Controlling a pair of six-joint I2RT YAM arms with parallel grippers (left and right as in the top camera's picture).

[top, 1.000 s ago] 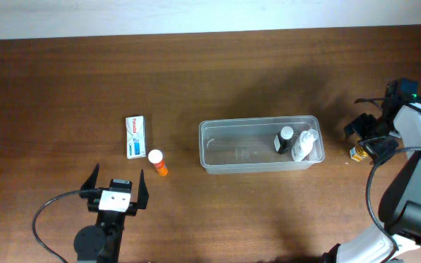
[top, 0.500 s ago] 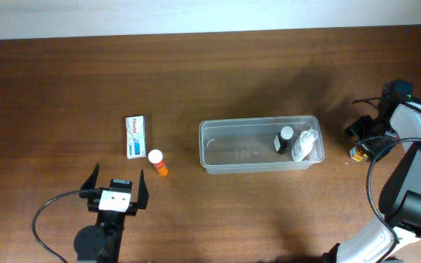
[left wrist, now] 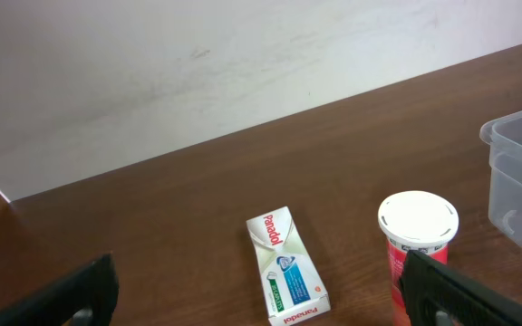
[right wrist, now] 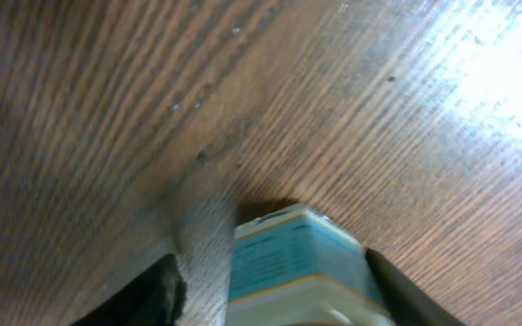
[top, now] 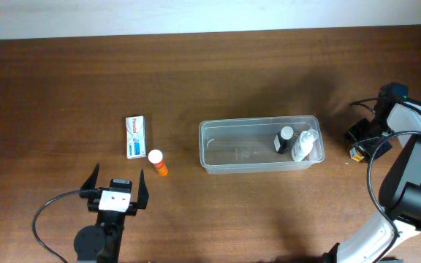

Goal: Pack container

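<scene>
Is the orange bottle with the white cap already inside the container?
No, the orange bottle stands on the table left of the container, close to the white-and-blue box.

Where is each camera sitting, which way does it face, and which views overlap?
Overhead: above the table, looking down at a slant on the container; left gripper and right gripper show.
Left wrist: low, facing the wall past the Panadol box and orange bottle; own fingers at bottom corners.
Right wrist: close to the table, on a small blue box between its fingers.
Shared: overhead and left wrist show Panadol box, bottle, container.
</scene>
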